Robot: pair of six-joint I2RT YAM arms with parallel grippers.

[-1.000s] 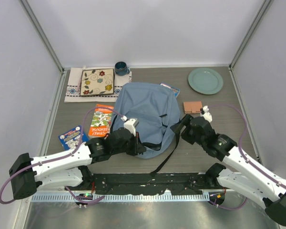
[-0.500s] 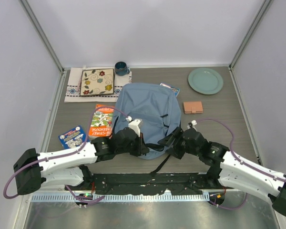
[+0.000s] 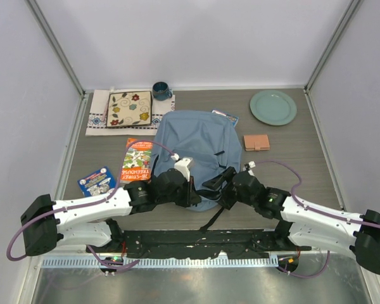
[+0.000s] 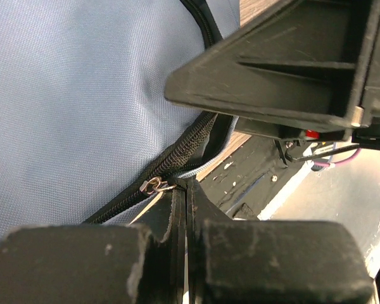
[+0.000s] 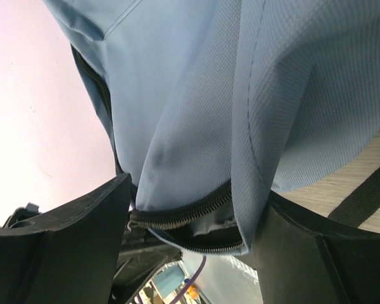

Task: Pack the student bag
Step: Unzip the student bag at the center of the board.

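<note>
Clearly, the student bag point(image 3: 199, 139) lay flat near the middle of the counter, with its lower rim turned to the near edge. Both arms met at that rim. The left gripper point(image 4: 180, 190) had its jaws pressed together, and the small metal zipper pull point(image 4: 153, 185) sat just at their tips. I judged that they pinched its tab, although the contact itself was mostly hidden. The right gripper point(image 5: 193, 196) had its jaws apart, and a fold of the blue fabric with a length of the zipper point(image 5: 183, 214) hung between them without being squeezed. How far the zipper was open, I could not tell.

Several things could go wrong from this position. The tab was small and smooth, so it could slip out of the left jaws if the pull went at an angle to the zipper line. The fabric was soft, so if the right jaws did not close on the fold first, the whole bag would probably slide instead of opening. It might then push the orange book point(image 3: 137, 159) lying beside it toward the left edge. Loose cloth could also be drawn into the slider and jam it. The black strap point(image 3: 223, 204) trailing toward the near edge could catch the right arm. Finally, the two grippers were very near to each other and could collide.
</note>
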